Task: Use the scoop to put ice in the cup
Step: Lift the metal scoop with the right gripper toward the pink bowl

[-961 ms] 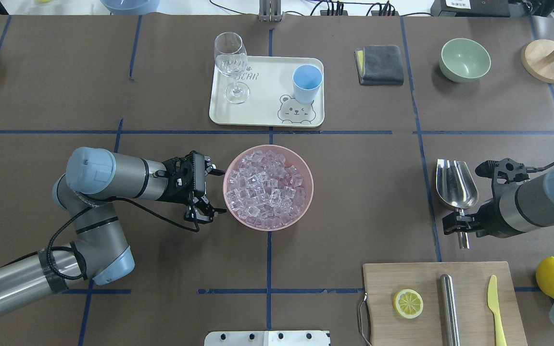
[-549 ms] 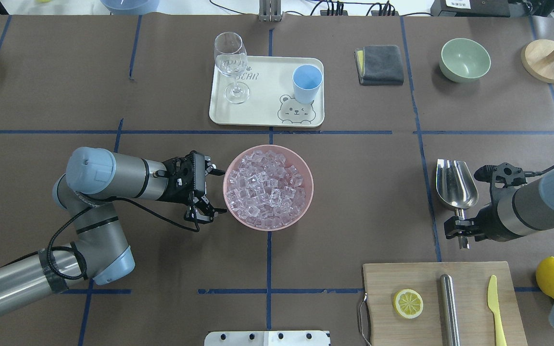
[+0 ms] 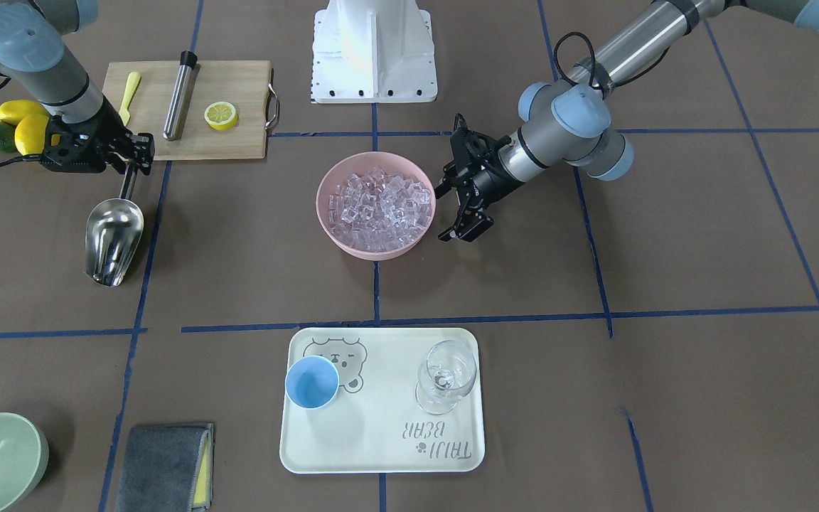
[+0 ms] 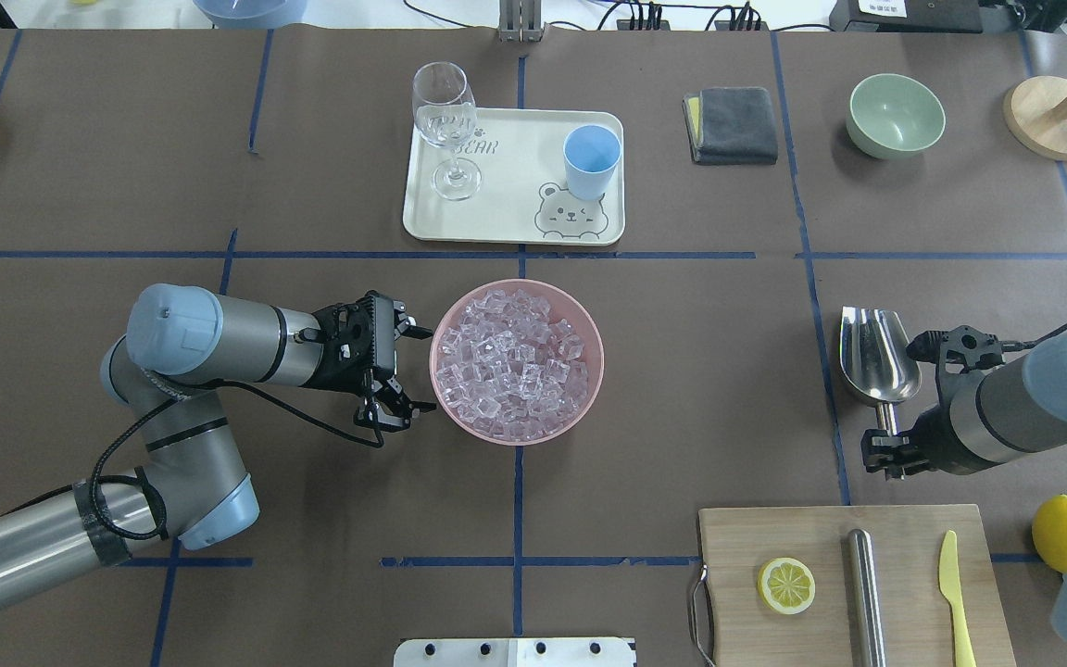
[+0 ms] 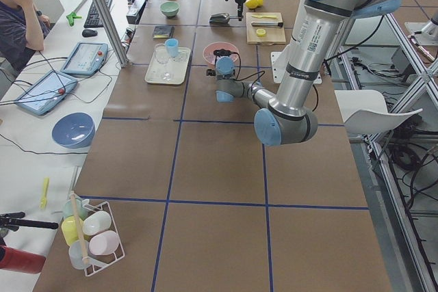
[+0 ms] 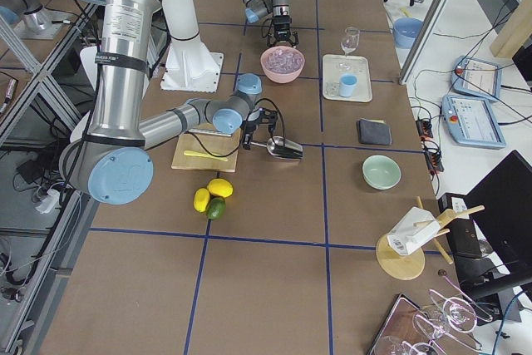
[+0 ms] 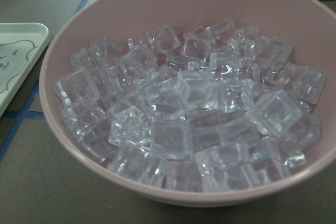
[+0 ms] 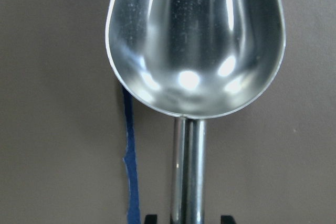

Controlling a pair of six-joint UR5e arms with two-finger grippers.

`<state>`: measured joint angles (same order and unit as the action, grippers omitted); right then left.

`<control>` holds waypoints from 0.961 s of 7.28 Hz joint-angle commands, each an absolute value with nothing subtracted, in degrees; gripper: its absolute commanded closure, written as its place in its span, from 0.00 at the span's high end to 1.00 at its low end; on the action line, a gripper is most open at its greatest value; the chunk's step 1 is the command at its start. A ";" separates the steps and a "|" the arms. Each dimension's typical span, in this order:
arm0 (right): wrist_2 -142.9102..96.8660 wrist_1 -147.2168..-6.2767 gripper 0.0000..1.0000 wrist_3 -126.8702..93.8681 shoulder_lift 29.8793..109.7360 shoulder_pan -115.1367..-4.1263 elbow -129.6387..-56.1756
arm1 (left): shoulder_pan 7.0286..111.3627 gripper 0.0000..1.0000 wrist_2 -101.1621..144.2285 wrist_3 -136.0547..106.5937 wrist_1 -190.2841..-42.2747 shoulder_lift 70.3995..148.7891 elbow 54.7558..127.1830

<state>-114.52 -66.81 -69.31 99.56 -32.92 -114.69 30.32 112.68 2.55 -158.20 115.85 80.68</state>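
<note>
The steel scoop (image 4: 878, 355) lies flat on the table at the right, with its handle toward the robot. My right gripper (image 4: 885, 451) is open, its fingers astride the thin handle (image 8: 188, 171) near the handle's end, with a small gap on each side. The ice (image 4: 510, 363) fills a pink bowl (image 4: 597, 357) at the table's middle. My left gripper (image 4: 408, 371) is open and empty, just beside the bowl's left rim. The light-blue cup (image 4: 591, 159) stands upright and empty on a cream tray (image 4: 506, 222) beyond the bowl.
A wine glass (image 4: 445, 116) stands on the tray's left. A cutting board (image 4: 830, 537) with a lemon slice, a steel cylinder and a yellow knife lies just on the near side of the right gripper. A grey cloth (image 4: 733, 125) and a green bowl (image 4: 896, 114) are at the far right.
My right gripper has slid back along the scoop's handle toward its end, and the right arm has sunk lower. The left arm, the bowl and the scoop have not moved.
</note>
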 commanded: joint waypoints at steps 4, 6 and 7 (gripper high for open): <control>-114.96 -66.97 0.00 -66.81 99.58 -33.32 -118.90 | 30.32 1.00 112.68 2.55 -158.64 115.75 80.68; -114.79 -67.06 0.00 -49.93 99.23 -34.97 -120.76 | 30.32 1.00 112.68 2.55 -158.73 115.66 80.60; -114.87 -67.06 0.00 -44.27 98.36 -35.68 -120.76 | 30.32 1.00 112.76 2.55 -158.73 115.75 80.60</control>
<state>-114.81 -67.02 -52.89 99.15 -34.71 -120.32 30.32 112.69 2.55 -158.71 115.72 80.61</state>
